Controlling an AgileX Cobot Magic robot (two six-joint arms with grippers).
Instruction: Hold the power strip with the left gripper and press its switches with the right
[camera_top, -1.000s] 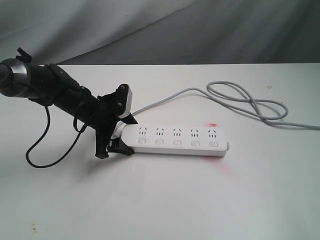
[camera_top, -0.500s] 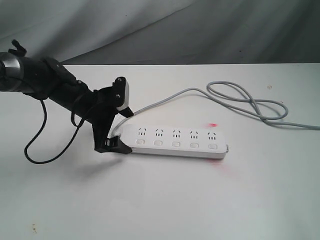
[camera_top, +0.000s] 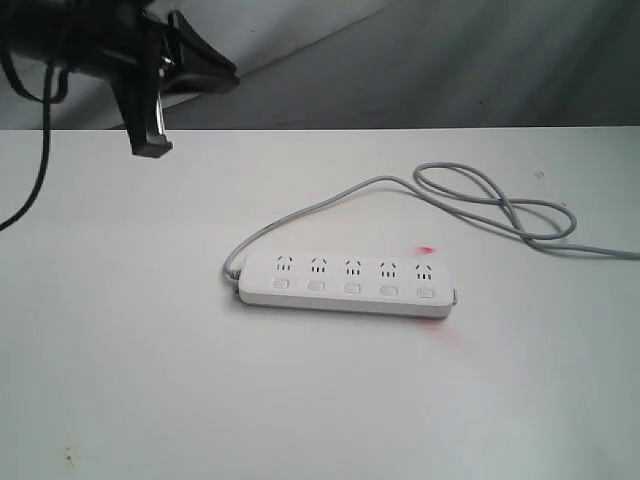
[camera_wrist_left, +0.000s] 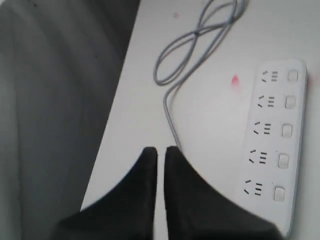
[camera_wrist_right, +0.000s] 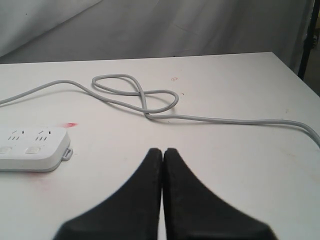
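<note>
The left gripper (camera_wrist_left: 160, 152) hangs clenched and empty, well apart from the power strip (camera_top: 348, 282) lying flat on the worktop (camera_top: 300, 400) below it. The right gripper (camera_wrist_right: 162, 152) is clenched too, with one end of the strip ahead of it.

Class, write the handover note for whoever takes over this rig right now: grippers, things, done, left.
Left gripper: shut, empty, raised over the table's far left, clear of the strip.
Right gripper: shut, empty, off the strip's cordless end.
Strip lies flat mid-table, unheld; cord loops behind it.
Done: strip held by its cord end with left, then let go.
Left: just draw the left arm back out of the way.
</note>
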